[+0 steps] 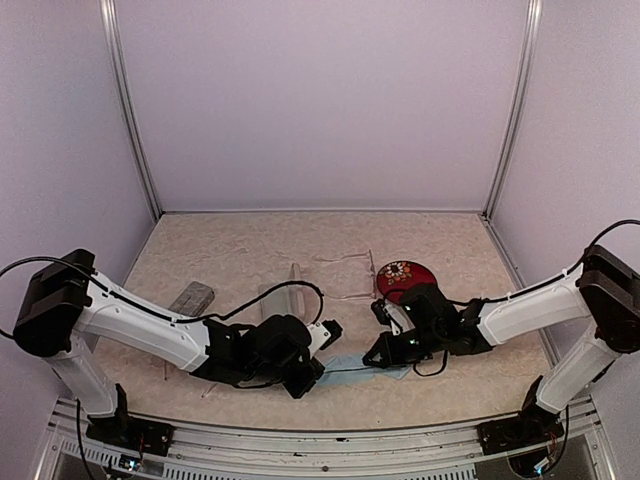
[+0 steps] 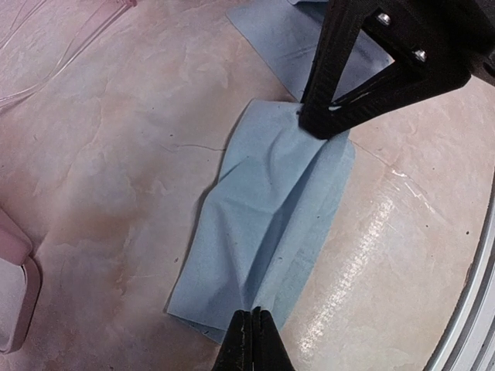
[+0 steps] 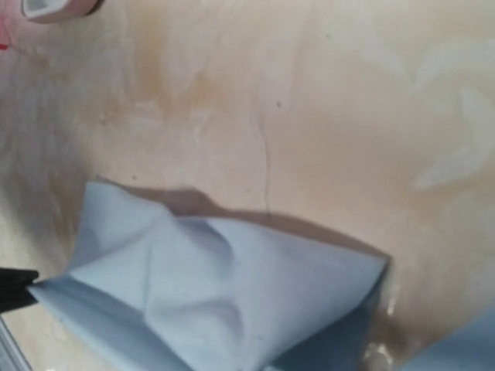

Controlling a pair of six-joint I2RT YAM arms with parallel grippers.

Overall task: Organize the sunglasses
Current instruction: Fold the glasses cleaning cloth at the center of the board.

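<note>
Pinched at its near edge between the left fingers [image 2: 246,348], pressed tight together: a creased light-blue cloth [image 2: 271,224], low on the desk [image 2: 116,178]. Pinched again at the far end by the right fingers [image 2: 329,116], likewise closed on the fabric, with nothing else in either grip. Drawn out between the two grips and wrinkled lengthwise over the pale marbled surface. Just beyond the right fingers, a second light-blue cloth [image 2: 267,31], flat and partly hidden behind them.

Well apart from both grips, the sunglasses [image 2: 77,43]: only the long slim clear-pinkish arms of the pale pair, in the upper left corner of the left wrist view, lying on the desk untouched. From above, only faint thin lines farther back than the fingers, between a pale pinkish case [image 1: 285,297] and a round red thing [image 1: 405,278] with a flower pattern. Too faint to tell whether folded or spread. No telling where the red-pink pair lies.

Off to the left, apart from the rest, a grey oblong case [image 1: 190,297]. Between the sunglasses and the arm bases: both wrists, their cables and the held cloth, crowded at the near middle of the desk.
</note>
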